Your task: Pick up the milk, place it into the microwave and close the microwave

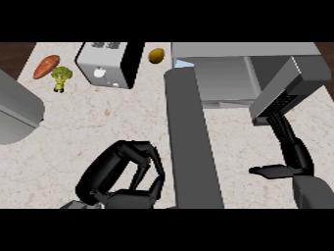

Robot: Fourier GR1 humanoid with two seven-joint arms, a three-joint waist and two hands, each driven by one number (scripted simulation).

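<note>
1. On the pale marble counter (97,122), at its far left, a carrot (46,66) lies just beside a broccoli floret (60,77).
2. A silver toaster (110,63) stands to their right, with a small yellow-brown fruit (156,55) past it, possibly a kiwi.
3. At the lower edge, the left hand (122,171) hovers over the counter, fingers curled inward and holding nothing.
4. The microwave (227,78) stands open at the far right; its grey door (191,142) swings out toward the viewer, seen edge-on.
5. The milk carton (296,81), a plain grey box, is tilted over the right side of the microwave's opening. Whether it rests on the oven floor cannot be told.
6. The right hand (294,152) reaches up from the lower right, its fingers (279,103) wrapped onto the carton's lower end.
</note>
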